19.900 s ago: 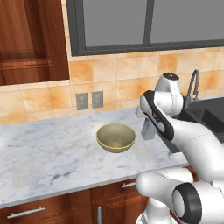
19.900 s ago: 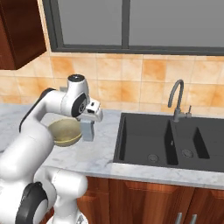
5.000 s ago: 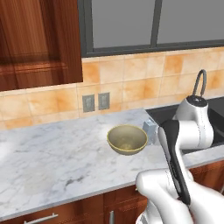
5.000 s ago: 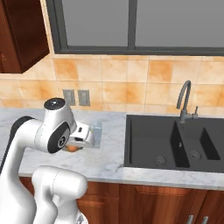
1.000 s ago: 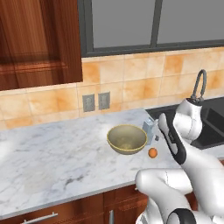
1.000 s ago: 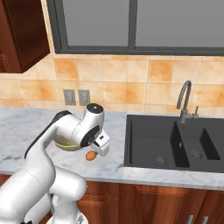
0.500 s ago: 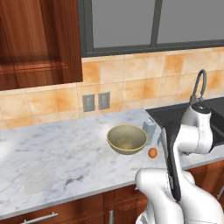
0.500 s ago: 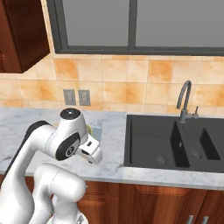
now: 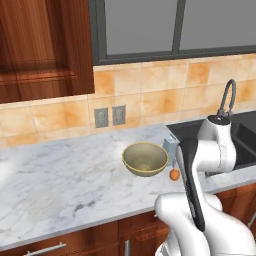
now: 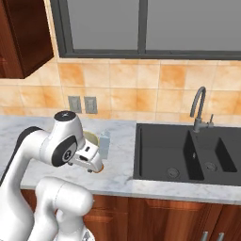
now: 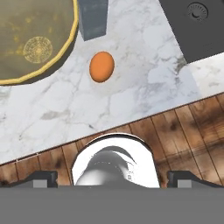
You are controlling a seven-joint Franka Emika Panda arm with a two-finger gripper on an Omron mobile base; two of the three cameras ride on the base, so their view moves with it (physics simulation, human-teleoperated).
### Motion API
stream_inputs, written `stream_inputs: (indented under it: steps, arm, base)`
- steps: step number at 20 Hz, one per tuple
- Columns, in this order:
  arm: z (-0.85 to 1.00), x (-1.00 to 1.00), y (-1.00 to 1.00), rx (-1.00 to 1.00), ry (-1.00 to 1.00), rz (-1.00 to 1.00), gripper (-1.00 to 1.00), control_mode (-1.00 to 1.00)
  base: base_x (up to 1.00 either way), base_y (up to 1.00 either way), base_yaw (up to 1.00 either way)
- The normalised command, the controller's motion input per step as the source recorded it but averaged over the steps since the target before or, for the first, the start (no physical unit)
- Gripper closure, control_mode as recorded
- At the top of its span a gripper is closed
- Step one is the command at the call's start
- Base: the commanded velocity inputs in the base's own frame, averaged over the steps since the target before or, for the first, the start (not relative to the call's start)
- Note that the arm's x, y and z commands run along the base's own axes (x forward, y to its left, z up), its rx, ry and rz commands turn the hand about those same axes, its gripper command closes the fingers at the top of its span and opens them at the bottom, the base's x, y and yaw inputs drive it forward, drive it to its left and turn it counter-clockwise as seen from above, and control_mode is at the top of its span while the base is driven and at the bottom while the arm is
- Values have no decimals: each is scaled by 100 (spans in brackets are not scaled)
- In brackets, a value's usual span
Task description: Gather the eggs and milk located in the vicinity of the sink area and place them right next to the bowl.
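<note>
Nearby, smooth rounded egg (image 11: 102, 66) (orange-brown)

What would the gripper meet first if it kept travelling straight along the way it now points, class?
Judging by the hand view, the open gripper looks down at the marble counter. Bare counter beside the egg probably comes first, though depth is unclear.

Glossy white arm (image 9: 215, 150), rounded links, dark joints

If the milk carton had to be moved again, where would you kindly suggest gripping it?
Probably from above, across the flat side walls of the milk carton below its top. It stands upright between the bowl and the egg, so a level approach looks crowded.
</note>
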Motion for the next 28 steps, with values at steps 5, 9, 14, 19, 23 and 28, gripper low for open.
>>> stream_inputs:
  steps: [5, 9, 14, 19, 23, 28]
  arm:
    - [0, -26, 0, 0, 0, 0, -100, -100]
    - [0, 0, 0, 0, 0, 0, -100, 100]
    - [0, 0, 0, 0, 0, 0, -100, 100]
    - [0, 0, 0, 0, 0, 0, -100, 100]
    - [0, 0, 0, 0, 0, 0, -100, 100]
    - [0, 0, 0, 0, 0, 0, -100, 100]
  base:
    - [0, 0, 0]
    - [-71, -33, 0]
    - [-41, -100, -1]
    - [0, -100, 5]
    - [1, -100, 2]
    - [13, -100, 0]
